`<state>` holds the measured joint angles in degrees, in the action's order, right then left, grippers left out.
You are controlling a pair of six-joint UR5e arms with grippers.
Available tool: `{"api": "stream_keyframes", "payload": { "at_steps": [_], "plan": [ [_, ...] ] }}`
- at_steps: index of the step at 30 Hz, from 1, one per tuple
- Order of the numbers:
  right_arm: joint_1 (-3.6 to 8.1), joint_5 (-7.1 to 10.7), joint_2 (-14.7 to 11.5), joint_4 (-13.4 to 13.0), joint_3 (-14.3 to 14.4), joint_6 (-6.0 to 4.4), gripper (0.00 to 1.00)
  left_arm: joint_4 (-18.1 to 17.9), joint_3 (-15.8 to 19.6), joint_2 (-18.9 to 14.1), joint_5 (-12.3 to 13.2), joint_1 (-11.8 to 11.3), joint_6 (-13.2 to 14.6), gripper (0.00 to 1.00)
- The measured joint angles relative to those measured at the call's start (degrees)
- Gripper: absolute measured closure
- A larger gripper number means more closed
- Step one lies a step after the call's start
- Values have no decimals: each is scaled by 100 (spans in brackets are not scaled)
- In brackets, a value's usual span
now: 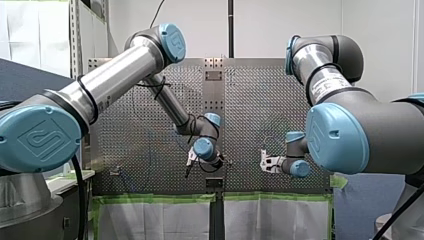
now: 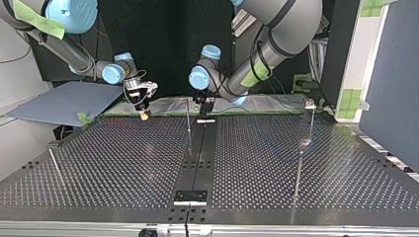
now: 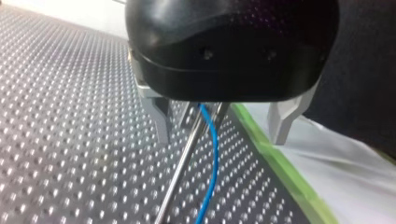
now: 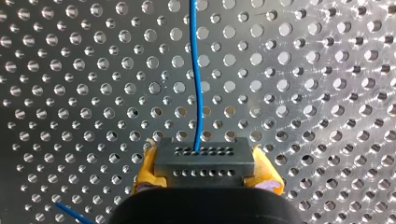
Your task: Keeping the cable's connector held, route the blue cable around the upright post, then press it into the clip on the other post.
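In the right wrist view my right gripper [image 4: 204, 171] has its yellow pads [image 4: 145, 163] shut on the grey connector [image 4: 203, 156]. The blue cable [image 4: 196, 79] runs straight out of the connector over the perforated table. In the left wrist view my left gripper [image 3: 220, 140] is open. Its metal fingers [image 3: 158, 116] stand wide on either side of the blue cable [image 3: 212, 158] and a thin upright post [image 3: 180, 172], touching neither. In the top view my left gripper [image 2: 203, 106] hovers by that post [image 2: 188, 116] at the far middle. My right gripper [image 2: 144, 112] is to its left.
A taller post with a clip [image 2: 310, 104] stands at the top view's right. A short leaning rod [image 2: 54, 165] is at its left. A bracket [image 2: 190, 196] sits at the near middle edge. Green tape [image 3: 285, 172] lines the table's far edge. A grey-blue board [image 2: 64, 101] lies beyond the far left corner.
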<state>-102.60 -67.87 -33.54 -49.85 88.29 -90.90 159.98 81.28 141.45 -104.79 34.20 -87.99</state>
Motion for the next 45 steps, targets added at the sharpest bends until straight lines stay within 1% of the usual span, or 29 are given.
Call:
{"api": "stream_keyframes", "payload": {
  "at_steps": [10, 19, 26, 38, 45],
  "plan": [
    [-1, 3, 0, 1, 0, 0, 100, -9, 16, -6, -49, 258, 10, 0],
    [6, 24, 0, 14, 0, -1, 100, -10, 17, -7, -121, 392, -11, 0],
    [7, 60, 0, 27, 0, 0, 100, -14, 17, -8, -166, 444, -71, 0],
    [16, 71, 0, 27, 0, 0, 100, -18, 17, -8, -172, 452, -115, 0],
    [16, 71, 0, 27, 0, 0, 100, -26, 17, -8, -303, 450, -137, 0]
  ]
}}
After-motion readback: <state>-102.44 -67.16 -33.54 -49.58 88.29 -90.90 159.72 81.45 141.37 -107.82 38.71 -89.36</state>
